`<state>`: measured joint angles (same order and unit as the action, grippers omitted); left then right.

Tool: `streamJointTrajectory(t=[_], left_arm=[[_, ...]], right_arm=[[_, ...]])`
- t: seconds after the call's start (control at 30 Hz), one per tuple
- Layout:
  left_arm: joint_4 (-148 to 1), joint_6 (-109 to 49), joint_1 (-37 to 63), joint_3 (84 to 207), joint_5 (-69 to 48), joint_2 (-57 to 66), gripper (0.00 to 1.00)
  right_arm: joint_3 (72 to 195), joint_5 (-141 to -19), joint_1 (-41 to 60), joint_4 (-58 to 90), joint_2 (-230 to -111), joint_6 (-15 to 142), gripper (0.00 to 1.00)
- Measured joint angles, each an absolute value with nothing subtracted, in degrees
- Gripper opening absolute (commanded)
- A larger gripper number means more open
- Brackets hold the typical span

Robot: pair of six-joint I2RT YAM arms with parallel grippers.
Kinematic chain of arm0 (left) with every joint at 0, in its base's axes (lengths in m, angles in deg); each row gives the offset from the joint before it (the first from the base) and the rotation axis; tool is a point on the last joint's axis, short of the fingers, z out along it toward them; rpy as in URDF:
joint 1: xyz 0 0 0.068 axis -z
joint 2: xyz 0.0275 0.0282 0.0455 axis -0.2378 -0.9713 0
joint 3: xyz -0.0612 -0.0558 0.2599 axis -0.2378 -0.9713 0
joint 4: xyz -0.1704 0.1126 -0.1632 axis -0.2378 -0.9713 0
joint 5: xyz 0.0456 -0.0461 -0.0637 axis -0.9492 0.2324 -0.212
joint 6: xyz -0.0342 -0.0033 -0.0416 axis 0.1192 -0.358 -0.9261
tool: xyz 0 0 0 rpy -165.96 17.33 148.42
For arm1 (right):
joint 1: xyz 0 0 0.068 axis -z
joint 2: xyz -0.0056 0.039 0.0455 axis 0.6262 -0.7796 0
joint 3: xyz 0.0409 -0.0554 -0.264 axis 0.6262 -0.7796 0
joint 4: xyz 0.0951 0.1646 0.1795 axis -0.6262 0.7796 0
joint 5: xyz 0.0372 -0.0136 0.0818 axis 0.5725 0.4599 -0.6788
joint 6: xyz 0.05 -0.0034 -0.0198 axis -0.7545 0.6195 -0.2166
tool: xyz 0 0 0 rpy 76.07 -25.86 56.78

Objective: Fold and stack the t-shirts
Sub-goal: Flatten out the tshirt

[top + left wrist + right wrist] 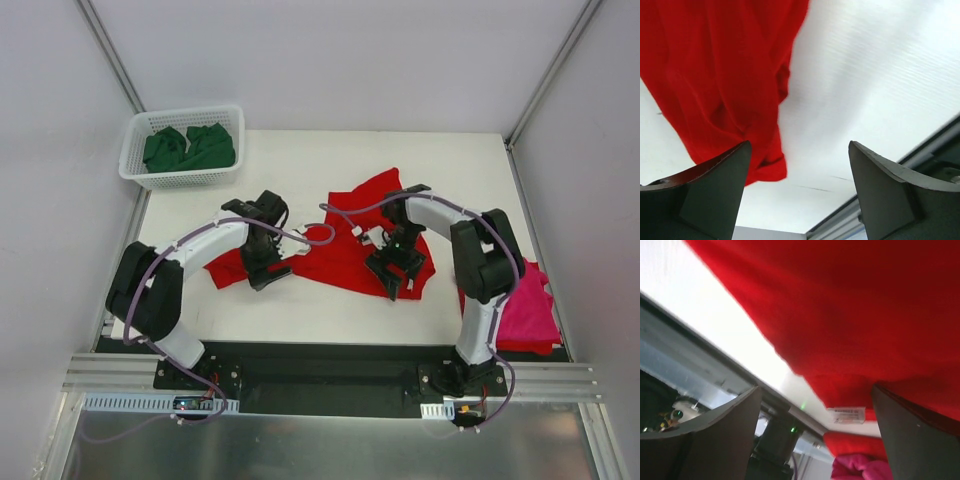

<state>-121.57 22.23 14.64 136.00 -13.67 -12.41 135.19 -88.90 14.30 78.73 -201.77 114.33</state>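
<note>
Over the middle of the table (300, 310), seen from above, I have the red shirt (372, 195) lying spread and rumpled, one part reaching toward the left edge. The left gripper (262, 270) sits low over that left part and the right gripper (393, 275) over the right part. A pink shirt (525, 305) lies folded at the near right corner. Green shirts (190, 148) are bundled in the white basket (135, 170) at the far left corner.

On the left wrist camera, the left gripper (800, 145) has its fingers spread wide with mostly bare table (865, 75) and an edge of the red shirt between them. The red shirt (715, 75) hangs in folds beside the left finger, and I can't tell whether it touches.

On the right wrist camera, the right gripper (816, 387) is also spread wide, nothing pinched. The red shirt (840, 305) fills the view beyond the fingers, its hem and a small white label (849, 414) between them, and the pink shirt (860, 470) shows at the bottom.
</note>
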Motion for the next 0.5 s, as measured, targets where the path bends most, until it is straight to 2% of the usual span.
streamJointTrajectory(t=[0.03,0.17,0.27,0.3,0.5], left_arm=[[-122.8,21.5,15.6,136.3,-12.8,-11.6,0.77],[-127.6,19.5,17.7,138.0,-10.9,-9.8,0.73],[-131.2,18.4,18.7,139.9,-10.1,-9.1,0.75],[-132.1,18.2,19.0,140.6,-10.2,-8.7,0.77],[-131.1,17.6,19.3,144.2,-15.0,-3.6,0.78]], right_arm=[[133.5,-88.9,14.3,79.1,-200.7,114.5,0.97],[129.4,-88.2,14.2,81.0,-196.5,115.0,0.99],[129.2,-87.1,14.2,81.2,-192.4,114.9,1.0],[129.3,-86.7,14.2,80.9,-190.3,114.8,0.97],[134.5,-79.1,14.4,73.8,-178.9,113.6,0.99]])
